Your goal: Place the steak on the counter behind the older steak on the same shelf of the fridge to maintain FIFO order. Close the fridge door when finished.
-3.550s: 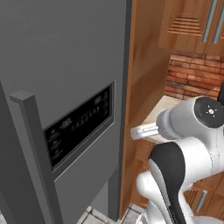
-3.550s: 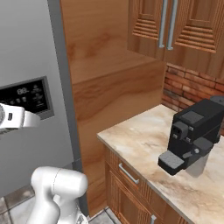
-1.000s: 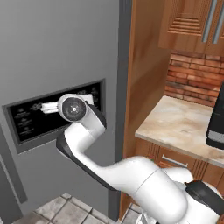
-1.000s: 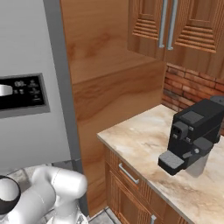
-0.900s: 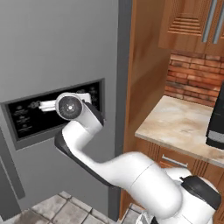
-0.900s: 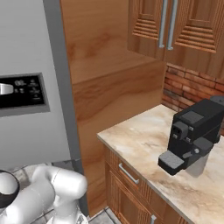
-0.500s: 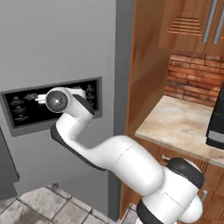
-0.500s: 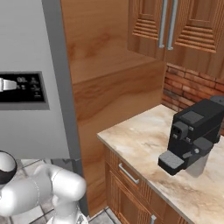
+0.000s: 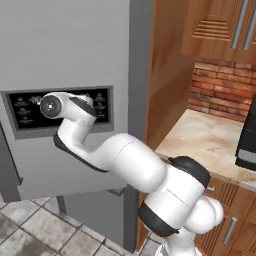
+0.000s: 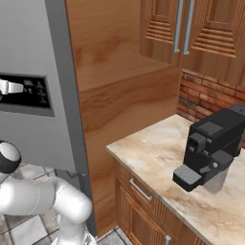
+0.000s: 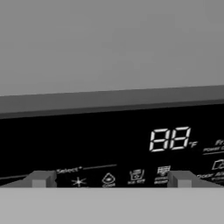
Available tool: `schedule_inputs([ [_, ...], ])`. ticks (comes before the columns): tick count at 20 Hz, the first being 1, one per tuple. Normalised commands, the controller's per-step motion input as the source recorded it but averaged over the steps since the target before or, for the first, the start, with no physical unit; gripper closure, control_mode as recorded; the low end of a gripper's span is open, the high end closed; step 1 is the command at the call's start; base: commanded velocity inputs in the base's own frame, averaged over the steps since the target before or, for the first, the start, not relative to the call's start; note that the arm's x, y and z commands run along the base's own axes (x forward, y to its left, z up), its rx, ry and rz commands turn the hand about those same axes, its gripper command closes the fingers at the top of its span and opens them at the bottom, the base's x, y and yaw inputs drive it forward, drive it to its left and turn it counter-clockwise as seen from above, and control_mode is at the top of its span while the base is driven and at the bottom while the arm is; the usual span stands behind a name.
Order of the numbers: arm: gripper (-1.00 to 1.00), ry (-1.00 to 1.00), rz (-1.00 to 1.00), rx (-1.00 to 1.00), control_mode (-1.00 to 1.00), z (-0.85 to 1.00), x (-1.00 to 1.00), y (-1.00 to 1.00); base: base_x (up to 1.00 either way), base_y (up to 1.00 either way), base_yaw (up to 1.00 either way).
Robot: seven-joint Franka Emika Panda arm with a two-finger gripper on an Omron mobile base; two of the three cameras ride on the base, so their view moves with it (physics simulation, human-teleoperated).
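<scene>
The grey fridge door (image 9: 65,50) carries a dark dispenser panel (image 9: 100,105), and my arm's wrist (image 9: 51,105) presses against that panel. In the hand view my gripper (image 11: 109,179) is open, its two fingertips (image 11: 41,178) wide apart, with nothing between them. They sit right at the lit display of the dispenser panel (image 11: 109,144), below the flat grey of the fridge door (image 11: 109,43). The beige marbled counter (image 10: 158,153) lies to the right. The door hides the steak, the older steak and the shelf.
A black coffee machine (image 10: 210,148) stands on the counter. Brown wall cabinets (image 10: 191,28) hang above it, and drawers with bar handles (image 10: 139,191) sit below. A tall wood panel (image 9: 170,75) flanks the fridge. Grey floor tiles (image 9: 30,230) spread under the door.
The fridge door has swung round from a slant to nearly face-on. My arm has stretched left with it, the hand coming to the dispenser panel.
</scene>
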Motion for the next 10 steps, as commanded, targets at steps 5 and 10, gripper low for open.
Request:
schedule_inputs([
  [5,-1.00,-0.01,-0.16,0.00,-1.00,0.00,0.63,0.00,0.00,0.00,0.00],
  [10,-1.00,-0.03,-0.16,0.00,-1.00,0.00,0.52,0.00,0.00,0.00,0.00],
])
